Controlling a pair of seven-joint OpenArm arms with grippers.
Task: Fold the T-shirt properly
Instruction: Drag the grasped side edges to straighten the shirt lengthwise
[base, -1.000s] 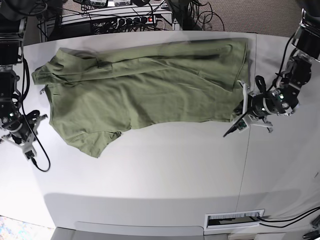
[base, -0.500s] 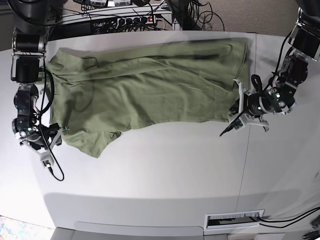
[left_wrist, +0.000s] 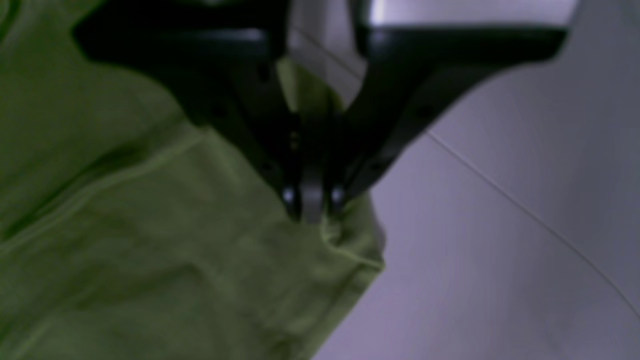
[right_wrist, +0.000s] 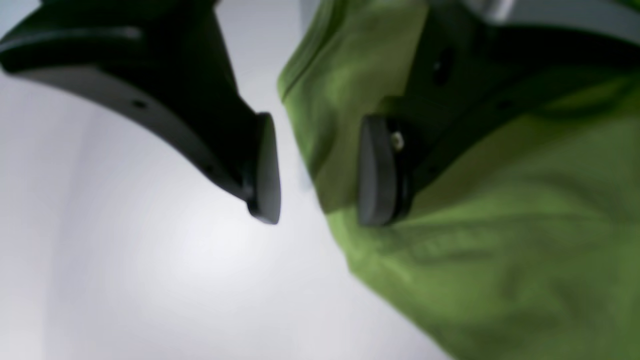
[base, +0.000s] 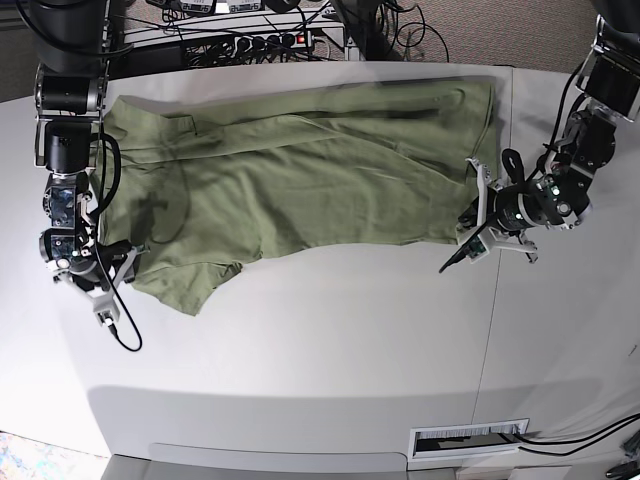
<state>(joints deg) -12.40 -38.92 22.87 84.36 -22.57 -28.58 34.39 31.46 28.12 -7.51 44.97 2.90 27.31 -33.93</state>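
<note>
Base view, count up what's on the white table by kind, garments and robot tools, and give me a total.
Garments: 1, the olive-green T-shirt.
Robot tools: 2, the left tool shut on the T-shirt's corner, and the right tool open at the sleeve edge.
Total: 3, all on the white table.

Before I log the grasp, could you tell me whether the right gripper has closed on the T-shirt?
No, the right gripper is open, its fingers apart around the T-shirt edge.
</note>
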